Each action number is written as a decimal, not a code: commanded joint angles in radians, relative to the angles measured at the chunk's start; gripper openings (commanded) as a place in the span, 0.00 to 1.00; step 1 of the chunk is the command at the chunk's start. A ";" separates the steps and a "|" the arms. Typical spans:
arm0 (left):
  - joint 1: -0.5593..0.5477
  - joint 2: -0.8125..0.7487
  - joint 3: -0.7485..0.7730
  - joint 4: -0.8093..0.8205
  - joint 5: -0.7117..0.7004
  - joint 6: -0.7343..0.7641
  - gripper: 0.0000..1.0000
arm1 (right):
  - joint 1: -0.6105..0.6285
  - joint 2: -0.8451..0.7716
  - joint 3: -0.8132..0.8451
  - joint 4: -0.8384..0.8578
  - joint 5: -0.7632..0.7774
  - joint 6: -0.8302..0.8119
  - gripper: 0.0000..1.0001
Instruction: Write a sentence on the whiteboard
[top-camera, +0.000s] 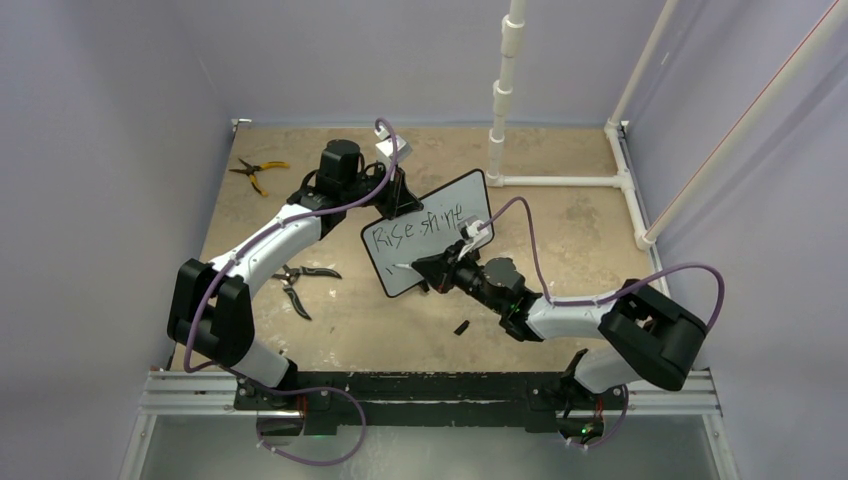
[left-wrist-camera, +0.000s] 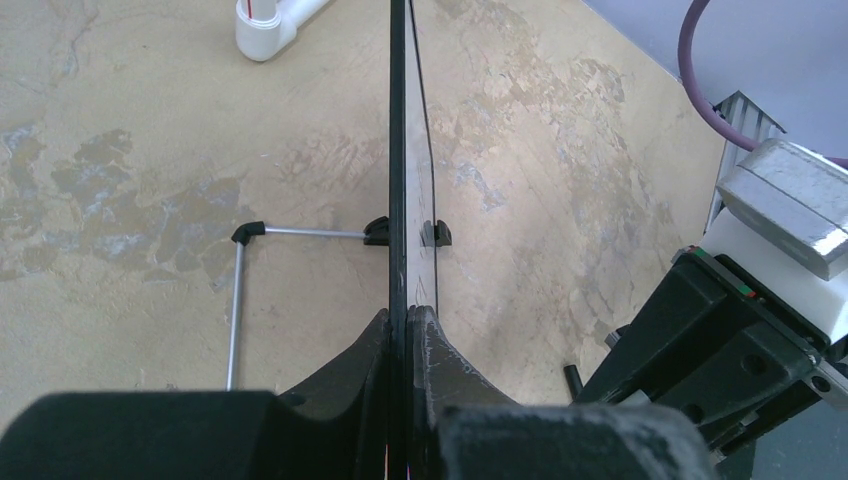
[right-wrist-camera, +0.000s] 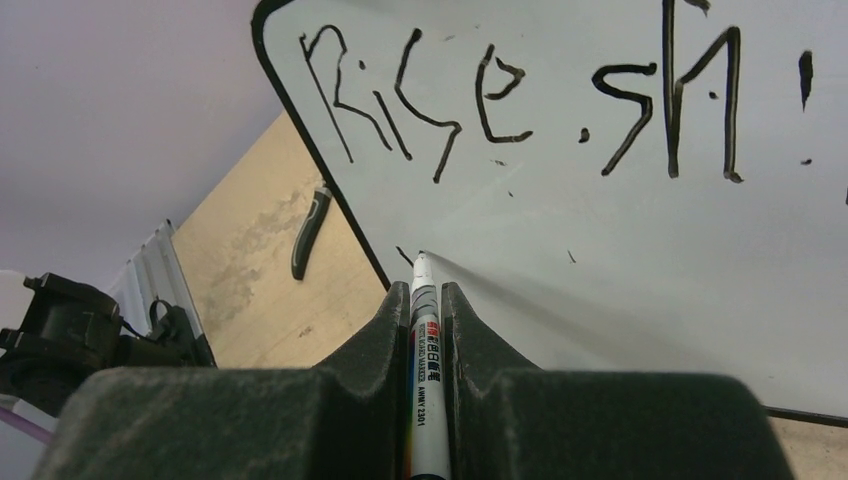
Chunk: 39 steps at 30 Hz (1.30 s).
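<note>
My left end effector (left-wrist-camera: 408, 318) clamped the whiteboard (top-camera: 412, 255) by its frame, standing on the desk (top-camera: 570, 250). My right end effector (right-wrist-camera: 421, 290) pinched the marker (right-wrist-camera: 426, 350) under the sentence (right-wrist-camera: 481, 100). I judged the whiteboard light, stiff and slick-faced, so the frame was the place to hold it.

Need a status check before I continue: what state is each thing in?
whiteboard: upright, gripped at its edge.
left gripper: shut on whiteboard.
right gripper: shut on marker.
marker: uncapped, tip at the board.
sentence: one line written, short stroke below.
yellow pliers, black pliers: lying, handles spread.
</note>
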 joint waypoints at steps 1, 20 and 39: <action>-0.007 -0.034 -0.009 0.005 0.014 0.015 0.00 | 0.002 0.024 0.034 0.023 0.035 0.014 0.00; -0.007 -0.037 -0.006 0.005 0.014 0.015 0.00 | 0.002 0.099 -0.003 -0.018 -0.072 0.031 0.00; -0.007 -0.040 -0.007 0.005 0.011 0.015 0.00 | 0.000 -0.087 -0.031 -0.066 -0.024 0.037 0.00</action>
